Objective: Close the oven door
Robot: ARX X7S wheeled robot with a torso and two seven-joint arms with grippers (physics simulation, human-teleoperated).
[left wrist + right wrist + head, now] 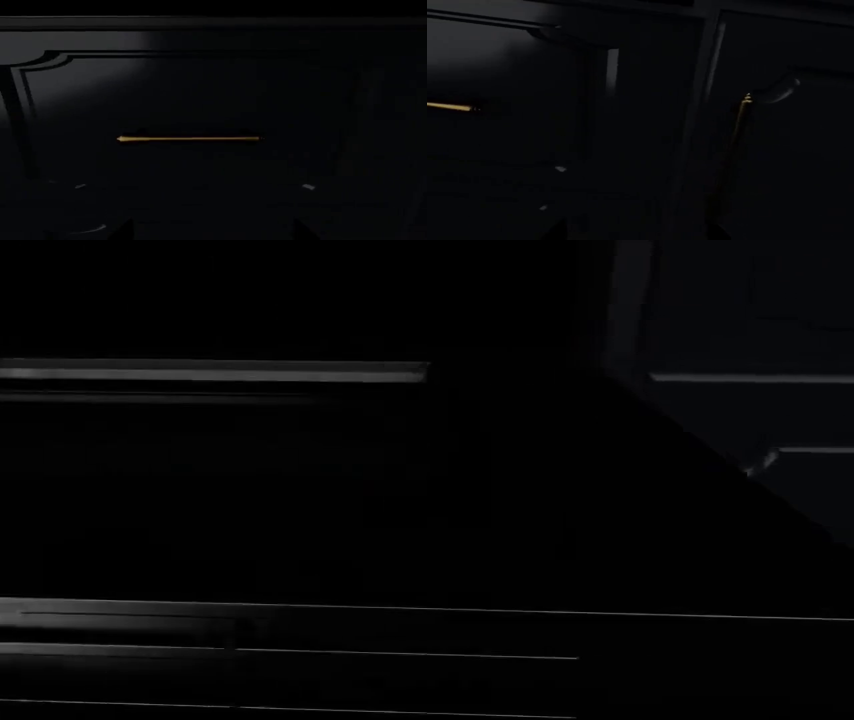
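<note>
Dark cabinet front, brass handle [190,139] at panel centre. Oven door not identifiable. Jaw state on both grippers: cannot tell. Advisable: locate door edge first, then push squarely.

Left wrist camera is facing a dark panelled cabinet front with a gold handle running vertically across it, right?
Not quite: the gold handle runs horizontally, not vertically. The left wrist view shows it as a thin level bar across the dark panelled front. The rest of your statement holds.
</note>
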